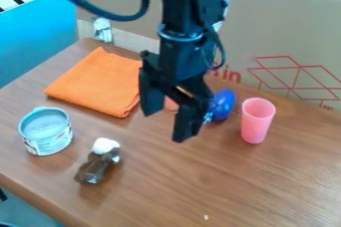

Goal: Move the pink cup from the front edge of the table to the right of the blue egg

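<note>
A brown wood-grain table [266, 186] takes up most of the view, with large tan cardboard panels [286, 32] standing along its far side, the right one printed with red lines. A flat teal panel [40, 39] stands beyond the table at the left. The black robot arm [186, 56] comes in from the top edge, a dark cable looping at its left. Its black two-finger gripper [165, 127] hangs over the middle of the table, pointing down, open, with its two fingers well apart.

A folded orange cloth [96, 81] lies flat on the far left part of the table, its right corner near the gripper. In front of it, near the left edge, a short, round white tin with a grey top [45, 131] sits upright. A tall, translucent pink plastic cup [256, 120] stands upright to the right of the gripper. Between the cup and the gripper is a glossy, rounded blue object [222, 105], partly hidden by the right-hand finger. A small brown and white figure [98, 161] lies to the right of the tin, nearer the front edge. A small peach-coloured object [171, 104] shows through the gap between the fingers, mostly hidden; whether it touches them is unclear. A tiny white speck [206, 217] lies near the front.
</note>
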